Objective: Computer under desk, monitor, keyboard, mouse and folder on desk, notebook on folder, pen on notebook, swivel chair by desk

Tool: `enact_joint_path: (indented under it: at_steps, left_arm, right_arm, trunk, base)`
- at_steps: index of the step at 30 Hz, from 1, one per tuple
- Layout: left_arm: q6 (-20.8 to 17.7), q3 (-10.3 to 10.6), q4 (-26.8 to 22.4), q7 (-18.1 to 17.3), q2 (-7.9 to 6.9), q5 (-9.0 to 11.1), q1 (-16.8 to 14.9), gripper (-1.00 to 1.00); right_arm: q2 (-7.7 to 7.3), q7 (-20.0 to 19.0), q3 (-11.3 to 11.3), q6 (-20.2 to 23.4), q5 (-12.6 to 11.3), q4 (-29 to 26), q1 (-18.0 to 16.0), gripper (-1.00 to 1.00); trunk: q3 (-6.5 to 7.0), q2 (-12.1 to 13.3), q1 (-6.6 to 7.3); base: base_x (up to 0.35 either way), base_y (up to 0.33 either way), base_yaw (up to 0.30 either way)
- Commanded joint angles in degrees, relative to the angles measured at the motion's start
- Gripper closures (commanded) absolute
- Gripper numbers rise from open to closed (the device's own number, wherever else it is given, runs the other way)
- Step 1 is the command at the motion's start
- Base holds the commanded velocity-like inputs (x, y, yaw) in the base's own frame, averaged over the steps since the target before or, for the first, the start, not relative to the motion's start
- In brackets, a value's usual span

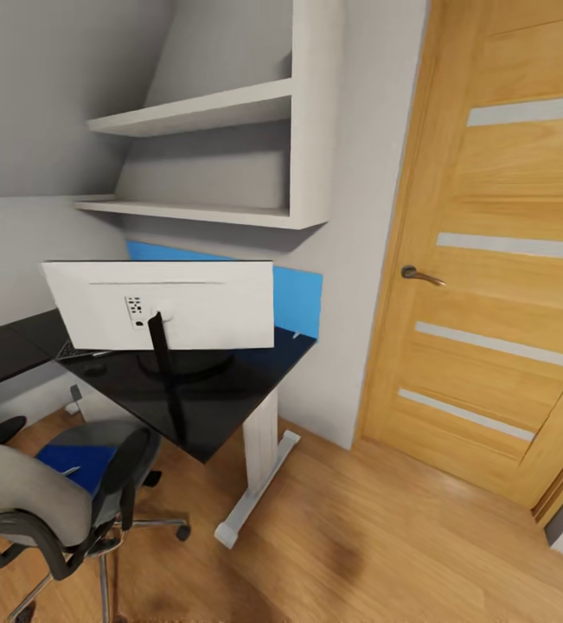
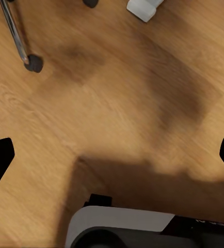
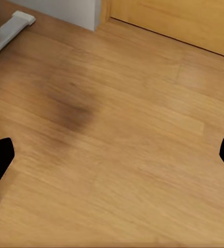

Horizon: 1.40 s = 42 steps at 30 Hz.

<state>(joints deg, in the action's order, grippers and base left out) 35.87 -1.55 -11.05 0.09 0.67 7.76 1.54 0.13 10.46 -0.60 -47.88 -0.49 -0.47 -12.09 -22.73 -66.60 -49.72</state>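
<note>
The monitor (image 1: 160,303) stands on the glossy black desk (image 1: 220,415) with its white back and black stand arm toward me. A corner of the keyboard (image 1: 75,352) peeks out behind it. The swivel chair (image 1: 30,510) is at the lower left beside the desk, and the blue folder (image 1: 78,460) lies on its seat. My left gripper (image 2: 112,155) hangs open over the wood floor near a chair castor (image 2: 33,63). My right gripper (image 3: 112,157) is open too, above bare floor. The computer is out of view.
A wooden door (image 1: 506,260) with a metal handle (image 1: 421,275) fills the right side. White wall shelves (image 1: 220,156) and a long blue wall panel (image 1: 303,298) sit above the desk. The desk's white leg (image 1: 259,450) ends in a foot (image 3: 9,31) on open floor (image 1: 385,536).
</note>
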Motion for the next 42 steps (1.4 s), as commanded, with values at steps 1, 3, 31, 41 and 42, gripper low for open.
enact_joint_path:
  at_steps: [1, 3, 31, 41, 42]
  left_arm:
    - [0.05, -0.13, -0.11, 0.01, 0.01, 0.11, 0.04, -1.0]
    - [0.07, -0.11, -0.11, 0.0, -0.02, 0.08, 0.03, -1.0]
    - [24.13, -0.33, 8.67, 0.06, 0.04, 0.35, 0.04, -1.0]
    - [24.13, -0.43, 8.68, 0.15, 0.03, 0.49, 0.04, -1.0]
    - [24.13, -0.42, 8.68, 0.17, 0.03, 0.49, 0.04, -1.0]
  right_arm:
    - [0.13, 0.09, -0.06, -0.2, -0.06, 0.03, -0.04, -1.0]
    - [0.34, 0.18, -0.1, -0.34, -0.07, 0.03, -0.04, -1.0]
    - [1.34, 0.27, 0.08, -9.98, 2.17, 0.12, 0.23, -1.0]
    - [1.43, 0.27, 0.15, -9.96, 2.19, 0.12, 0.22, -1.0]
    - [1.43, 0.27, 0.15, -9.95, 2.19, 0.12, 0.22, -1.0]
  trunk:
    - [-0.07, -0.03, 0.0]
    - [-0.12, -0.03, 0.0]
    - [-1.34, -0.03, 0.0]
    - [-1.99, -0.03, 0.0]
    - [-2.05, -0.03, 0.0]
  base:
    - [-0.028, -0.019, 0.143]
    - [-0.018, -0.012, 0.18]
    - [-0.002, -0.014, 0.233]
    - [0.0, -0.28, 0.209]
    - [0.0, -0.302, 0.209]
